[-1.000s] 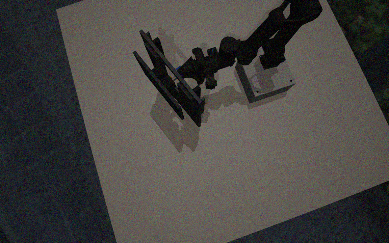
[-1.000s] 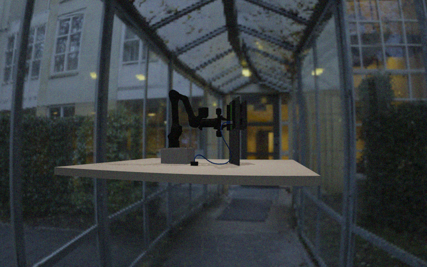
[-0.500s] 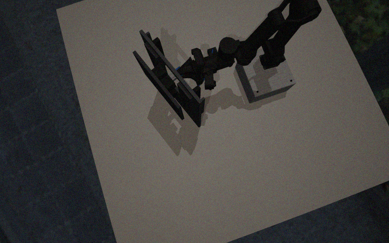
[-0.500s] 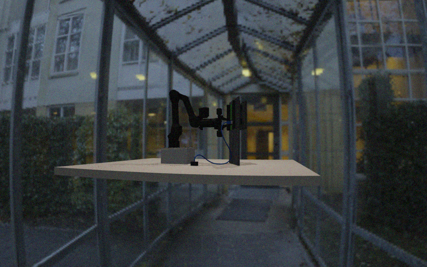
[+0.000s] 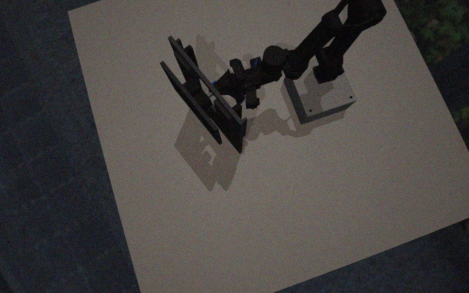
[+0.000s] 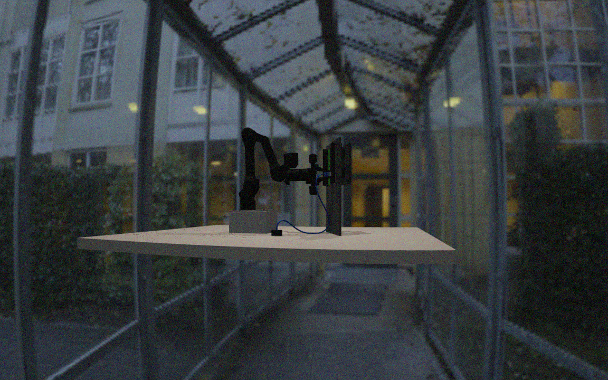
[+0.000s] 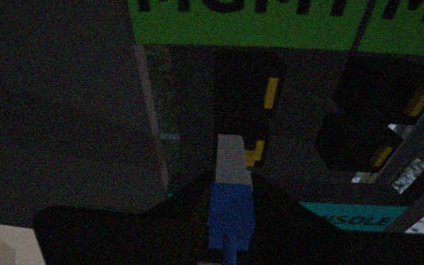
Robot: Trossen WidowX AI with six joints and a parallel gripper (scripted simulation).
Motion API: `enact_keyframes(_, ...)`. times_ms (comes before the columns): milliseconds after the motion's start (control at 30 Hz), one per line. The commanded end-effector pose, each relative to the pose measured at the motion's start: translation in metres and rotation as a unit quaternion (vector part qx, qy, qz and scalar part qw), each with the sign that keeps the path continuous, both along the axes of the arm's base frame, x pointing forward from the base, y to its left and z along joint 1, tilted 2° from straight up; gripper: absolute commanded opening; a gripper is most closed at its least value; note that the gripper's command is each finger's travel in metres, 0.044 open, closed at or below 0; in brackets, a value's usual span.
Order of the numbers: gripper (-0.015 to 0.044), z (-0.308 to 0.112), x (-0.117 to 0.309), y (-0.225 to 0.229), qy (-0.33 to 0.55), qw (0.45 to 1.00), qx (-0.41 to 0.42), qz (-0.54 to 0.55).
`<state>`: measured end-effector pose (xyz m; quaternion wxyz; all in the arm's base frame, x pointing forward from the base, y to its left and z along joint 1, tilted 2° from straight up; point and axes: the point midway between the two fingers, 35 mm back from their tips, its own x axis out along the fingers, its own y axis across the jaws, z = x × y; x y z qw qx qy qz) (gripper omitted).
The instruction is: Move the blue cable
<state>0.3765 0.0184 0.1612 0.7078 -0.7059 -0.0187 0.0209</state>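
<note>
The claw [image 5: 212,89] [image 6: 323,174] [image 7: 231,178] grips the blue plug [image 7: 231,215], its pale nose at a dark port, CONSOLE label [image 7: 355,216] toward four o'clock. Slight misalignment could jam the nose against the port's edge.

The place looks like a covered glass walkway between buildings, seen in dim light. In the exterior view, metal posts [image 6: 144,141] rise to a pitched clear roof [image 6: 277,56] (dotted with what look like leaves), and a paved path [image 6: 344,340] runs to a door [image 6: 372,189] lit amber. Hedges [image 6: 74,226] grow on both sides, and a pale building [image 6: 145,56] with paned windows [image 6: 97,61] stands at one side.
</note>
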Motion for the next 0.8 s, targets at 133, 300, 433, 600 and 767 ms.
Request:
enact_keyframes(133, 0.0000, 0.0016, 0.0028, 0.0003, -0.003, 1.000, 0.002, -0.002)
enact_keyframes(300, 0.0000, 0.0016, 0.0039, 0.0008, -0.003, 1.000, 0.002, -0.002)
enact_keyframes(433, 0.0000, 0.0016, 0.0048, 0.0012, -0.003, 1.000, 0.002, -0.002)
enact_keyframes(600, 0.0000, 0.0017, 0.0059, 0.0016, -0.003, 1.000, 0.002, -0.002)
enact_keyframes(767, 0.0000, 0.0019, 0.0069, 0.0021, -0.003, 1.000, 0.002, -0.002)
